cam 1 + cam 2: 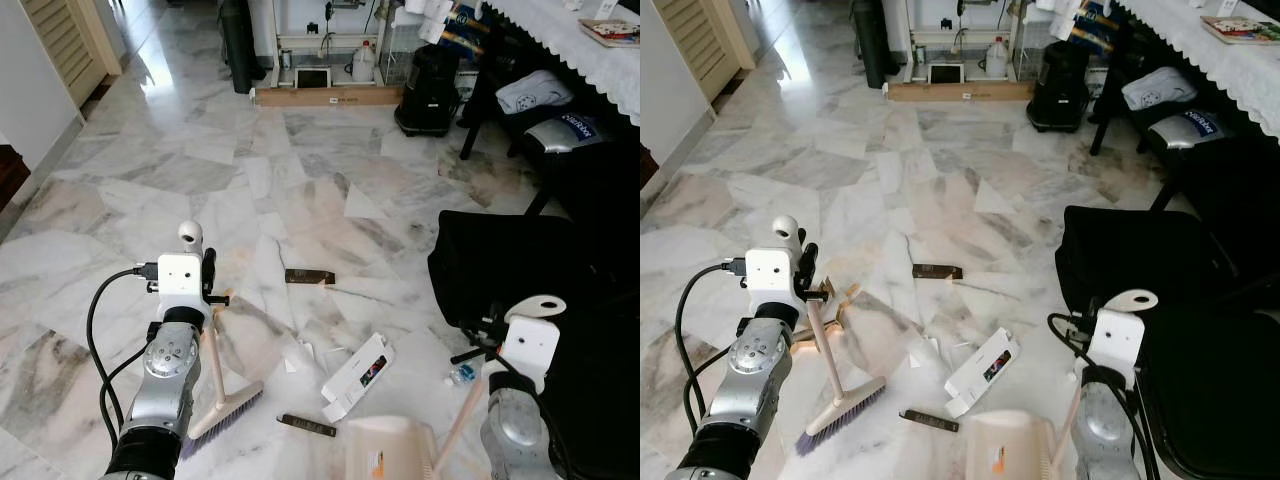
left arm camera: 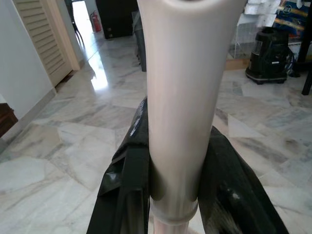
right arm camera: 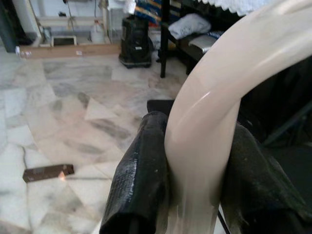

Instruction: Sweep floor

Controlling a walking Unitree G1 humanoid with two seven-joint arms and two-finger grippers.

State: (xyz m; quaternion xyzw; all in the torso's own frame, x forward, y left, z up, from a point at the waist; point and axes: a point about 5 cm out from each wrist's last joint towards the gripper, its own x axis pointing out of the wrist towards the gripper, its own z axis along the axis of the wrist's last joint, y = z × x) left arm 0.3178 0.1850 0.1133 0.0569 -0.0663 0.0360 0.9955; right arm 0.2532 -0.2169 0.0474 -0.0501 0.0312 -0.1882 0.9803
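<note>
Marble floor [image 1: 150, 190], pale with grey veins, spreads out before us. Our left gripper [image 2: 173, 195] is clamped on the cream broom handle [image 2: 183, 97], one black finger [image 2: 124, 190] pressed to each side of it. From that grip the broom [image 1: 222, 405] slants down to the floor, its purple bristles resting on the tiles just below and slightly right of the gripper.

Our right gripper [image 3: 187, 185] is closed around the curved cream handle of the dustpan [image 1: 390, 448], with a black finger [image 3: 139, 175] on either side. The pan itself sits on the floor just left of that arm, near the bottom of our view.

Between the broom head and the dustpan lies a thin dark wrapper [image 1: 307, 425]. Just beyond it, in the space between our two arms, lies a flattened white carton [image 1: 358, 375] with small white scraps beside it. A small bottle [image 1: 460, 375] lies close to our right gripper. Farther ahead and to the right of the left gripper lies a brown wrapper [image 1: 309, 277].

Right of our right arm sits a black bag [image 1: 500, 265]. Far ahead stand a black vacuum cleaner [image 1: 428, 90], a white jug [image 1: 363, 65] and a long cardboard box [image 1: 328, 96]; a louvred door [image 1: 70, 40] lies far off to the left.
</note>
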